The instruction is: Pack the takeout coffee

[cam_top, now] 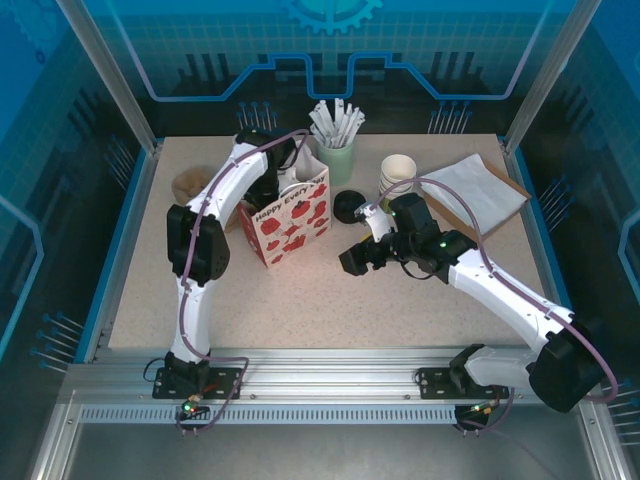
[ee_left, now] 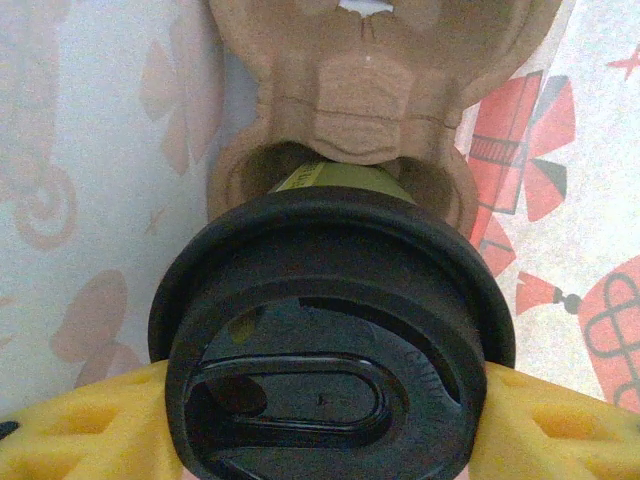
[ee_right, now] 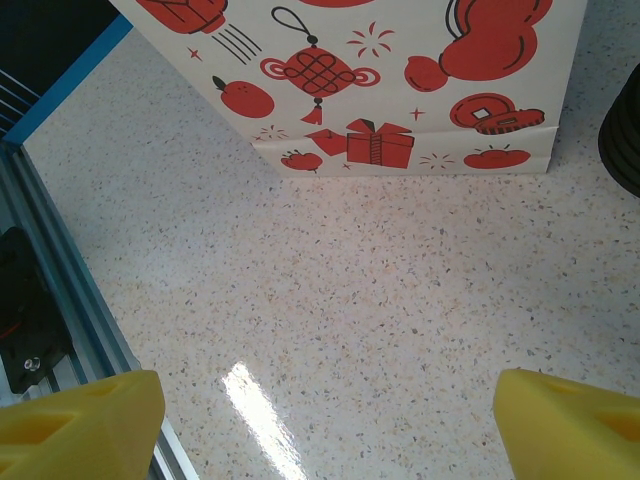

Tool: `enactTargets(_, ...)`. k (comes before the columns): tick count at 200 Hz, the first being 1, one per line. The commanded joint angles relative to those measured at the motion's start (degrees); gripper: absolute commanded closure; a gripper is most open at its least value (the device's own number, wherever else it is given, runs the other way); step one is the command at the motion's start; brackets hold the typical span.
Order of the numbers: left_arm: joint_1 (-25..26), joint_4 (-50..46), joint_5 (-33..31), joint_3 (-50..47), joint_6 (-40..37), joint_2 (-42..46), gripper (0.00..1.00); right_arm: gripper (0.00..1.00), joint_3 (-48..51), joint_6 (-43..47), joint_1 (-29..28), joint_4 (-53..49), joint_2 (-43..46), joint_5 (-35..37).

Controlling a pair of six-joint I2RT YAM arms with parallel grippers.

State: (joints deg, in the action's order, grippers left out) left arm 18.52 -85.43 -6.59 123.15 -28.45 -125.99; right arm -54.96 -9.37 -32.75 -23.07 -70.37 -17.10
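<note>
In the left wrist view the takeout coffee's black lid (ee_left: pixel 330 330) sits between my yellow fingers (ee_left: pixel 80 425), and a strip of its olive-green cup (ee_left: pixel 330 178) shows beyond the lid. My left gripper (ee_left: pixel 330 420) is shut on it, a pad against each side of the lid. The cup stands inside the white paper bag with red prints (cam_top: pixel 295 225), in a brown pulp cup carrier (ee_left: pixel 370 100). From above, the left gripper (cam_top: pixel 285 178) reaches into the bag's open top. My right gripper (cam_top: pixel 352 258) hovers open over bare table in front of the bag (ee_right: pixel 400 80).
A stack of lidless cups (cam_top: pixel 397 172) and a stack of black lids (cam_top: pixel 347 207) stand right of the bag. Behind it is a green holder of white stirrers (cam_top: pixel 335 150). White paper sheets (cam_top: pixel 480 190) lie at the back right. Brown carriers (cam_top: pixel 190 183) lie at the left.
</note>
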Motion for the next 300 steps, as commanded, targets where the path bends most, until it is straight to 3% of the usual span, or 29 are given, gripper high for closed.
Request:
enactTargets(1,-0.07,3.23,1.76,-1.16,0.59,-1.89,0.44,0.13,0.19,0.13,-1.08,-0.26,0.31,-0.65)
enactTargets(142,-0.07,5.36,2.98,-2.15,1.3,-1.91,0.38,0.13,0.61,0.14,-1.09,-1.08,1.58,0.06)
enactTargets(222,-0.07,2.15,1.81,-0.85,0.94,2.97,0.21,0.13,0.12,0.38,-1.09,-1.14,1.33,0.04)
enactTargets(300,-0.09,-0.15,1.85,1.02,0.94,4.97,0.16,0.13,-0.14,0.52,-1.06,-1.21,1.2,-0.04)
